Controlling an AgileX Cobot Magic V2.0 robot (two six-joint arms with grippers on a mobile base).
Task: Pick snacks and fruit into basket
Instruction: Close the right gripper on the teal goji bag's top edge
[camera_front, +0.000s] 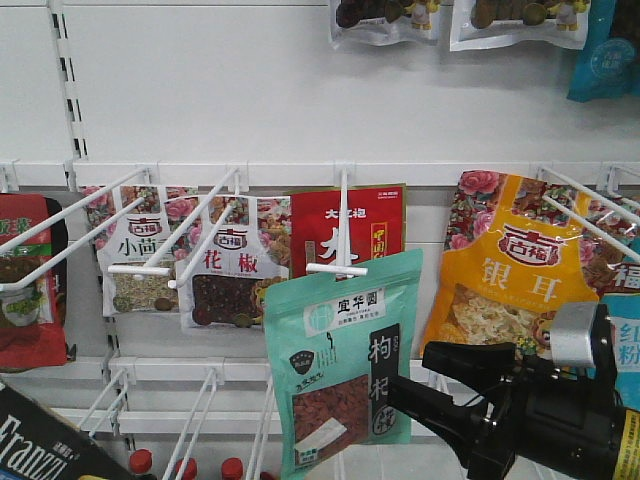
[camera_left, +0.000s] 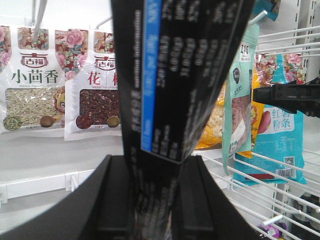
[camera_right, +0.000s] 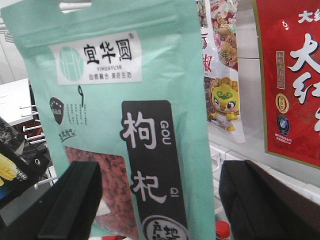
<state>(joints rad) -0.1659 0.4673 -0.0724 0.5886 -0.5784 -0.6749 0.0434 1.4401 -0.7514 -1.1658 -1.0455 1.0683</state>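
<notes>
The mint pouch (camera_front: 340, 370) hangs from a white hook (camera_front: 337, 268) in the lower middle of the front view. It is in front of a red pouch (camera_front: 350, 225) and left of an orange pouch (camera_front: 500, 270). The right gripper (camera_front: 425, 385) comes in from the lower right, its black fingers level with the pouch's right edge.

The right wrist view shows how those fingers stand. The jaws are spread wide, one finger (camera_right: 75, 200) at lower left and the other at lower right, with the pouch's lower half between them. The left finger overlaps the pouch's edge in that view, and contact cannot be told. The right one stands apart from it.

In the front view the black packet (camera_left: 175, 75) is only a corner lettered "Franzz" at the bottom left. The left wrist view shows it filling the middle of the frame, upright, its lower end clamped between the fingers of the left gripper (camera_left: 152, 205). That view also shows the mint pouch almost edge-on at the right and a teal pouch (camera_left: 277, 145) behind it. Two white spice pouches (camera_left: 35, 80) hang at the left.

Red bottle caps (camera_front: 185, 467) line the front view's bottom edge.
</notes>
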